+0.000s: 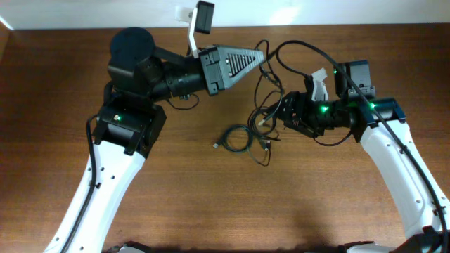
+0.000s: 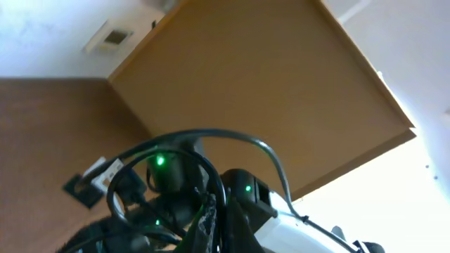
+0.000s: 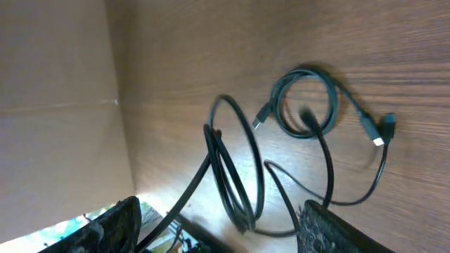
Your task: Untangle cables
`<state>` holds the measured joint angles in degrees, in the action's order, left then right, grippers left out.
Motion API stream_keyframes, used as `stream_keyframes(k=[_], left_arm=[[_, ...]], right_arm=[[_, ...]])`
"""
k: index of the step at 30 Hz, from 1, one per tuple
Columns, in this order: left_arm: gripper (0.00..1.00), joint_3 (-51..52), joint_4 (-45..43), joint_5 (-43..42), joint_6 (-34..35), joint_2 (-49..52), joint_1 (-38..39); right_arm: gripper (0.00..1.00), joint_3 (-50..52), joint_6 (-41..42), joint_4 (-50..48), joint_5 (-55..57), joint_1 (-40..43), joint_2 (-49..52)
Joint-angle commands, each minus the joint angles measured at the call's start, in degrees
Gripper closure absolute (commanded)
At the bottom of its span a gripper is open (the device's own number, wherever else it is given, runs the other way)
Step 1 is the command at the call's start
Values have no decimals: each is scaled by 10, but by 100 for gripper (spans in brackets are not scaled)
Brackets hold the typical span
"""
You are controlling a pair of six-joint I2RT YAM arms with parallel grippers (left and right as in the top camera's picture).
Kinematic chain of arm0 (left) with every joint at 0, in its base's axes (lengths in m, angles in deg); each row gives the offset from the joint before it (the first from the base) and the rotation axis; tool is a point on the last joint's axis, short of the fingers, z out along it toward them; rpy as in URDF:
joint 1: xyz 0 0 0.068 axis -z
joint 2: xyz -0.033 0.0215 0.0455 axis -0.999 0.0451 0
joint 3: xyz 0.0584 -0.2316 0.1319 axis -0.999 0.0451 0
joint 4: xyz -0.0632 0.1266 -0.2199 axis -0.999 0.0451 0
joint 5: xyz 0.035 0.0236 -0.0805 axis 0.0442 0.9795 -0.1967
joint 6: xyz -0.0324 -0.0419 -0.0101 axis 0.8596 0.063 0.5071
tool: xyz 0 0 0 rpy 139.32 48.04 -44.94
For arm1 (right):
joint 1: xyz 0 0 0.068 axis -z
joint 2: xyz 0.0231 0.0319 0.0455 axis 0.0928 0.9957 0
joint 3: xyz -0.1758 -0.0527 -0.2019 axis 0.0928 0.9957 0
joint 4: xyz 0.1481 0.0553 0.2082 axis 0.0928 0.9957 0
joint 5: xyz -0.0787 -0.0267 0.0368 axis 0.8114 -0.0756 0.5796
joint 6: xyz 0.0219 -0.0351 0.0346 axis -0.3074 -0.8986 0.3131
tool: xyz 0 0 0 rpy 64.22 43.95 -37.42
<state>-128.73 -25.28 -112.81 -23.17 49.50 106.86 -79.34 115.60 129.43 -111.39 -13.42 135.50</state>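
Cables: one tangle just right of frame centre in the overhead view, partly flat on the table, partly lifted. The left arm reaches across the upper middle, pointing right. The right arm comes in from the right edge, pointing left, so the two tips face each other over the tangle. Left gripper is closed tight. Thin strands climb to its tip and loop over it, so I judge a strand is pinched there and raised to pull the loops apart; the left wrist view doesn't show the fingers clearly. Right gripper has its jaws wide apart and grips nothing. In the right wrist view the fingers sit at the bottom corners with upright loops standing between them, likely lined up to take a second strand so the arms can pull opposite ways. Long axis of the tangle runs top to bottom in the overhead view, from the left gripper's tip down to the flat coil below centre, leaning slightly left. Coil lies on the wood, clear of both grippers. One plug end points lower left off the coil; another plug trails off at the far right of the right wrist view.
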Motion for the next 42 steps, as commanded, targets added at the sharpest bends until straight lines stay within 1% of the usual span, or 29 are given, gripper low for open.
stream_keyframes(k=[1,4,6,11,14,16,20,22,23,25,26,28,30,31,32,33,34,39,42], left_arm=[[100,-10,-28,7,-9,-4,-1],[100,-10,-29,7,5,-4,-1],[100,-10,-36,5,29,-4,-1],[100,-10,-66,4,46,-4,-1],[100,-10,-94,2,53,-4,-1],[100,-10,-115,2,70,-4,-1],[100,-10,-156,-3,74,-4,-1],[100,-10,-167,-7,74,-4,-1],[100,-10,-171,-9,73,-4,-1],[100,-10,-172,-7,72,-4,-4],[100,-10,-171,-7,58,-4,-10],[100,-10,-161,-6,52,-4,-33],[100,-10,-157,-3,55,-4,-40],[100,-10,-157,5,69,-4,-40],[100,-10,-157,16,102,-4,-40],[100,-10,-161,24,144,-4,-40],[100,-10,-164,24,172,-4,-40],[100,-10,-139,22,172,-4,-24],[100,-10,-189,27,172,-4,-16]], right_arm=[[27,-5,-23,12,-17,-10,3],[27,-5,-23,15,11,-17,3],[27,-5,-23,15,29,-22,3],[28,-5,-23,12,39,-41,3],[28,-5,-21,13,68,-60,3],[28,-5,-19,12,91,-70,3],[28,-5,-17,16,111,-76,3],[29,-5,-16,23,147,-76,3],[31,-5,-7,30,182,-76,3],[35,-5,43,50,264,-76,3],[35,-5,76,64,316,-76,3],[35,-5,99,78,362,-76,3],[30,-5,99,77,351,-76,3],[26,-5,96,75,338,-76,3],[26,-5,72,64,308,-76,3],[25,-5,23,42,256,-76,3],[21,-5,2,29,226,-76,3],[21,-5,-2,-20,163,-76,3],[20,-5,-1,-33,130,-76,3]])
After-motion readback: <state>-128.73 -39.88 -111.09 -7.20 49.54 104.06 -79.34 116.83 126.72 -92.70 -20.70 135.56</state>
